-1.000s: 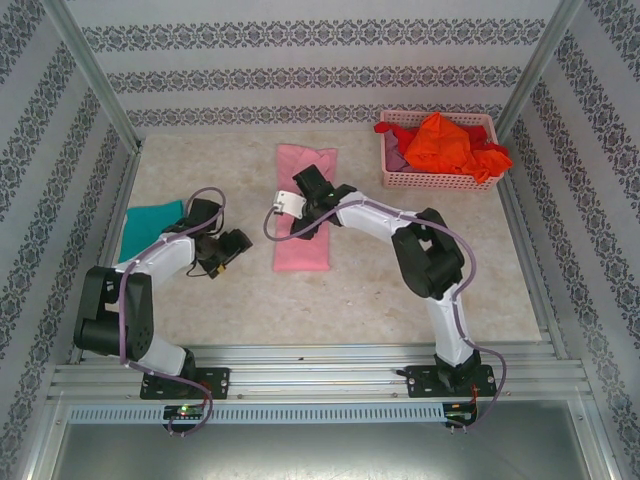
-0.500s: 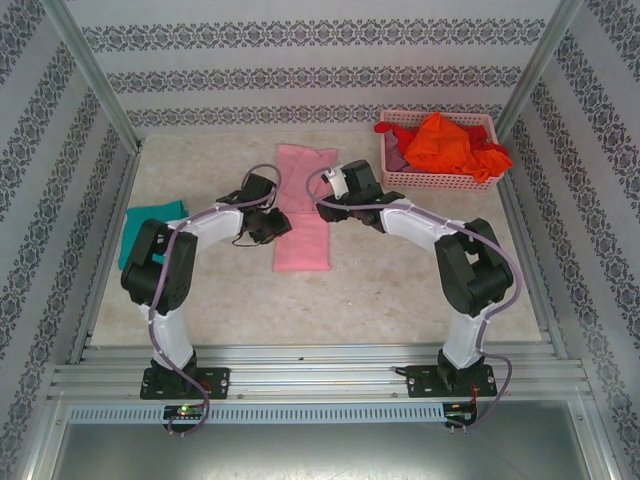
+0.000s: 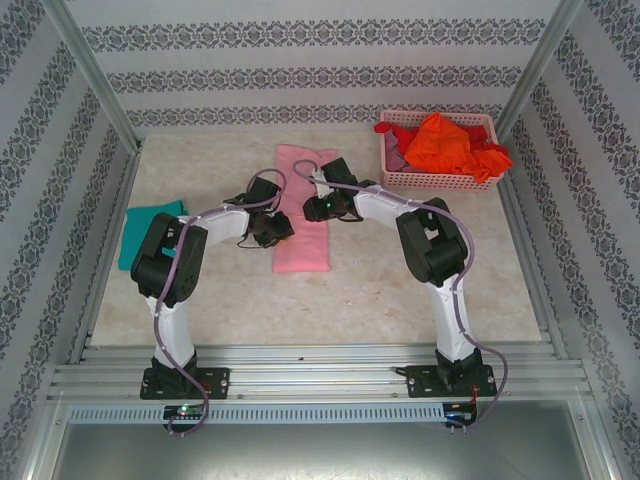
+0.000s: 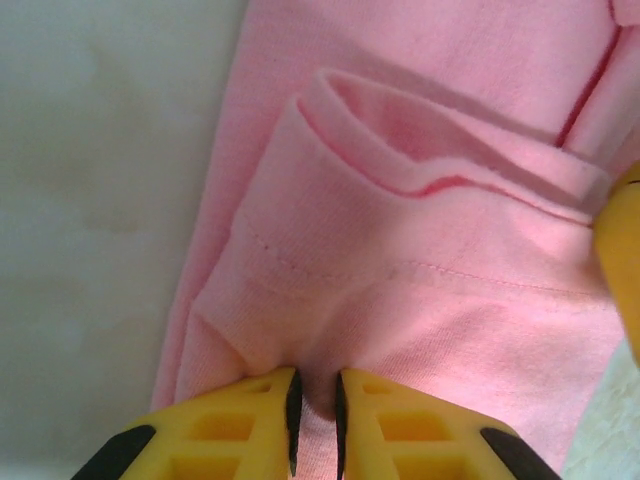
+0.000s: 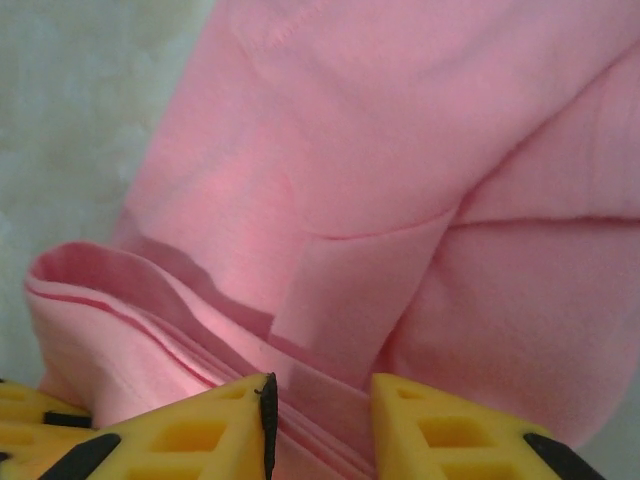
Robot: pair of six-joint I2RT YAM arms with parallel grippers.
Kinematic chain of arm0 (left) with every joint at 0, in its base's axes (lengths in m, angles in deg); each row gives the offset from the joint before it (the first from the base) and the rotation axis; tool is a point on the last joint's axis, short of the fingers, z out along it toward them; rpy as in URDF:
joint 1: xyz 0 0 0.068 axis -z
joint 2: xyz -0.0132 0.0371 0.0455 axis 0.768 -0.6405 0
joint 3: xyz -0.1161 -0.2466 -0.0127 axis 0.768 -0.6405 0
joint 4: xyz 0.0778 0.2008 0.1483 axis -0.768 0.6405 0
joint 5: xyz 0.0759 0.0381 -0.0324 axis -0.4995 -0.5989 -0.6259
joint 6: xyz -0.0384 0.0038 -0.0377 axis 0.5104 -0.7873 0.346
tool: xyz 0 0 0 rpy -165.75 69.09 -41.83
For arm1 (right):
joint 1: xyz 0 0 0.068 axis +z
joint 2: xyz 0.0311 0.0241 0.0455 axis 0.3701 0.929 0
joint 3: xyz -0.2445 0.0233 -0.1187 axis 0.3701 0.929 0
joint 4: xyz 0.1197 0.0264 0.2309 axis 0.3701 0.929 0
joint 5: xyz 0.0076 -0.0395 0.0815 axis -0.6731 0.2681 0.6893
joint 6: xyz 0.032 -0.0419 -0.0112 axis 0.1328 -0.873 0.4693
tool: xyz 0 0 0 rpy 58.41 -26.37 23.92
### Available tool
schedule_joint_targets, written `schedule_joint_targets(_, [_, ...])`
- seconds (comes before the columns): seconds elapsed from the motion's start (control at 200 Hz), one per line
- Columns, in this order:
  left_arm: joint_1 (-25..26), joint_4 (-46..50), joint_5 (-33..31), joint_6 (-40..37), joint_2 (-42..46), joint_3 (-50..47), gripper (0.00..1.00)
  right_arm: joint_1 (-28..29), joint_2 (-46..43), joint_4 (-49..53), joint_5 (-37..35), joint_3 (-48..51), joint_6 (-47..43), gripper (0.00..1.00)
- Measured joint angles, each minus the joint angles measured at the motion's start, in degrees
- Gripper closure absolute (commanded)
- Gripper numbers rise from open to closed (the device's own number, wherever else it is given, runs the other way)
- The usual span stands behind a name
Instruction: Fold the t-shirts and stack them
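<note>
Two edges of the light pink t-shirt, laid on the table as a long strip running near-to-far, are pinched mid-length: the left edge by the closed left gripper, the right, slightly farther, by the right gripper, clamped on bunched folds.

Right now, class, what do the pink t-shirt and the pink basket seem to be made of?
The pink t-shirt: soft knit cloth, probably cotton jersey, matte; it creases and shows a stitched hem. The pink basket: looks like rigid moulded plastic, with an open lattice wall; finish too small to tell.
</note>
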Motion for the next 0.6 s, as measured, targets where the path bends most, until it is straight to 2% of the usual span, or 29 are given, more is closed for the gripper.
schedule_joint_targets(0.22, [1.8, -1.9, 0.7, 2.0, 5.4, -7.7, 0.79, 0.3, -5.0, -4.8, 2.3, 11.1, 0.8, 0.7])
schedule_joint_targets(0.37, [5.5, -3.2, 1.2, 4.7, 9.4, -13.0, 0.79, 1.3, -10.5, -7.2, 3.0, 19.4, 1.1, 0.66])
schedule_joint_targets(0.475, [7.1, -4.0, 1.5, 6.5, 12.2, -16.4, 0.77, 1.8, -14.2, -7.5, 3.3, 24.1, 0.6, 0.55])
schedule_joint_targets(0.6, [7.4, -2.9, 0.3, 7.5, 15.1, -18.1, 0.7, 2.1, -19.1, -6.8, 2.5, 28.2, -2.1, 0.35])
